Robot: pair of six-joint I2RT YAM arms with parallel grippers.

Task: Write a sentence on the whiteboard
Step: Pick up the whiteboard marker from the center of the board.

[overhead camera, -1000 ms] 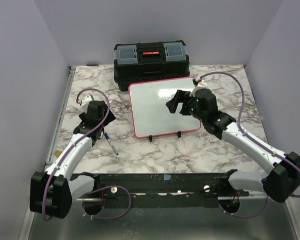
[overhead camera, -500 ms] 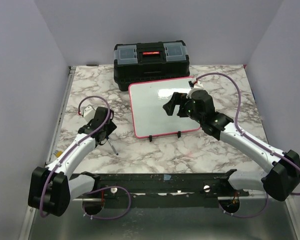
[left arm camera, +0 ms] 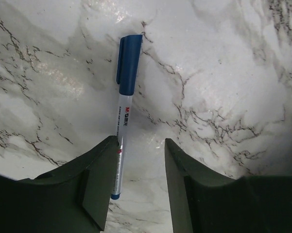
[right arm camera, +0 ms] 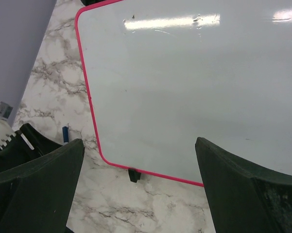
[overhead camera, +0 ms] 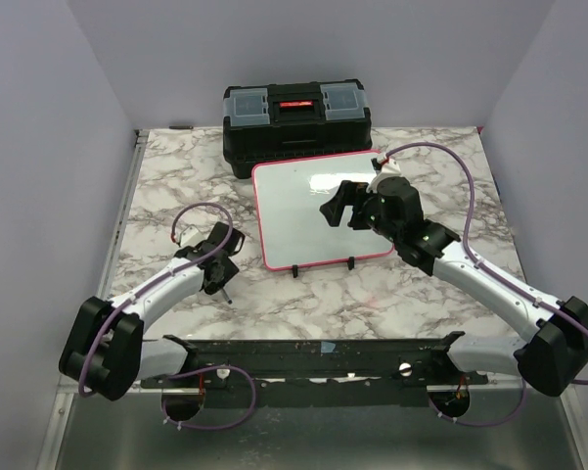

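Observation:
The whiteboard [overhead camera: 294, 220], glossy white with a pink-red frame, lies in the middle of the marble table; the right wrist view shows its surface [right arm camera: 184, 82] blank, so the sentence is not in view. A marker [left arm camera: 125, 97] with a blue cap lies flat on the table left of the board. My left gripper [left arm camera: 141, 145] is lowered over its barrel, open, the marker against the left finger [left arm camera: 99, 179] and a gap to the right finger. In the top view the left gripper [overhead camera: 218, 279] covers most of the marker. My right gripper [overhead camera: 338, 204] hovers wide open over the board's right part, holding nothing.
A black toolbox [overhead camera: 296, 122] with a red handle stands behind the board at the table's far edge. Small black feet [right arm camera: 134, 174] stick out from the board's near edge. Lilac walls close in the table on both sides.
The left arm has swung toward the near side and lowered onto the marker, its jaws narrowing around the barrel. The right gripper stayed nearly in place over the board.

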